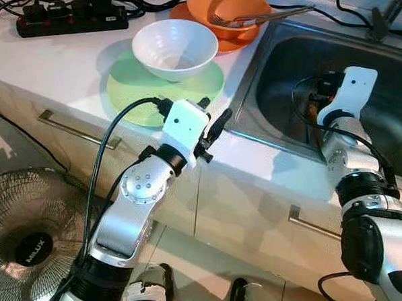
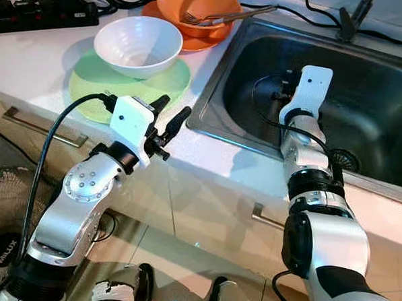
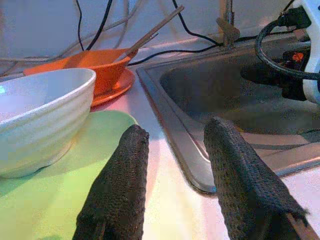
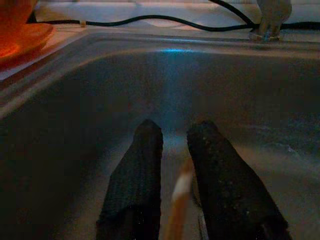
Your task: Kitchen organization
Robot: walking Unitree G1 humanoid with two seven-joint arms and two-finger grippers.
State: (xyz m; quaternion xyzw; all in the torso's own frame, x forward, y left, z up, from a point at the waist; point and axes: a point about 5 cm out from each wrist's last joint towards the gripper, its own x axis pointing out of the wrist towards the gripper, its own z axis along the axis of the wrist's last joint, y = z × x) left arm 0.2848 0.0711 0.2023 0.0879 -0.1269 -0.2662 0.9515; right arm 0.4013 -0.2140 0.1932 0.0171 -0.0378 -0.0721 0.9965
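While the right gripper (image 4: 172, 145) reaches down inside the steel sink (image 1: 287, 54), its two black fingers (image 4: 135, 185) stand narrowly apart with a thin white-banded brown stick (image 4: 176, 205) visible between them, its far end blurred. The left gripper (image 1: 214, 124) hovers at the front edge of the white counter (image 1: 64, 62), fingers spread wide and empty, just beside the sink's left rim. Ahead of it, a white bowl (image 1: 174, 48) sits on a light green plate (image 1: 133, 93). Behind that, an orange bowl (image 1: 228, 10) rests on an orange plate (image 1: 227, 45), with a fork (image 1: 231, 20) and another long utensil lying across the bowl toward the sink. A black power strip (image 1: 69, 19) and tangled cables lie at the counter's back left. A floor fan (image 1: 27, 242) stands below, beside the cabinet drawers.
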